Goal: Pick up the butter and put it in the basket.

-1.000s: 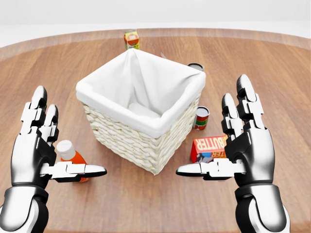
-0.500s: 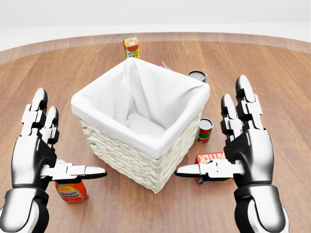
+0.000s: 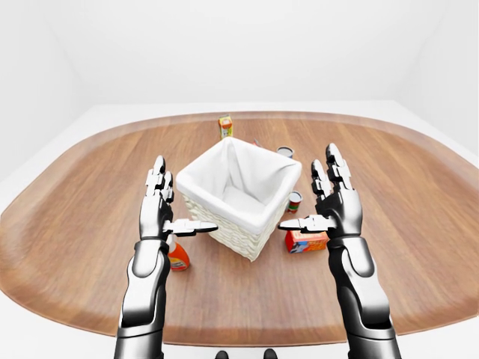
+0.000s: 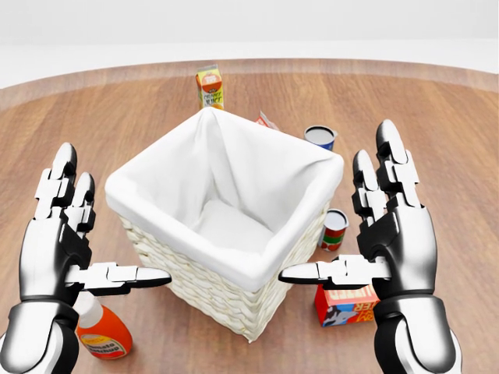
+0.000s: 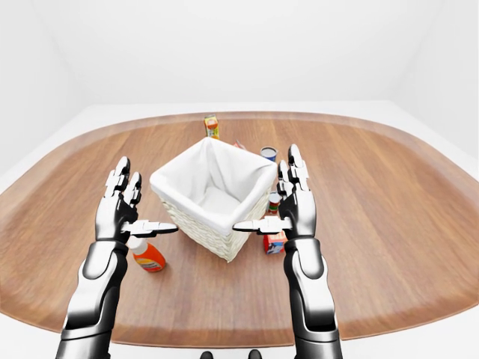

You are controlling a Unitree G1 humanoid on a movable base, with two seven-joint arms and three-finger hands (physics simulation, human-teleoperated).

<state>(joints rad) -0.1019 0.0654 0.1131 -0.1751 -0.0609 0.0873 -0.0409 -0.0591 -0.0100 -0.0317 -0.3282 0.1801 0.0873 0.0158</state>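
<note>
Head view close, looking down over both raised arms onto the basket (image 4: pixel 222 226), 2 eye views set farther off, facing the same way, taking in the whole oval table (image 3: pixel 67 224), all 3 sharing basket and hands

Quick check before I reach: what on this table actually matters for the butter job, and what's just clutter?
For the job:
butter box, beside the basket, under the right robot hand
white-lined wicker basket, nothing seen inside
right robot hand, open

Just lying about:
ketchup bottle
small red can
blue-sided can
orange carton
reddish packet behind the basket, mostly hidden
</note>
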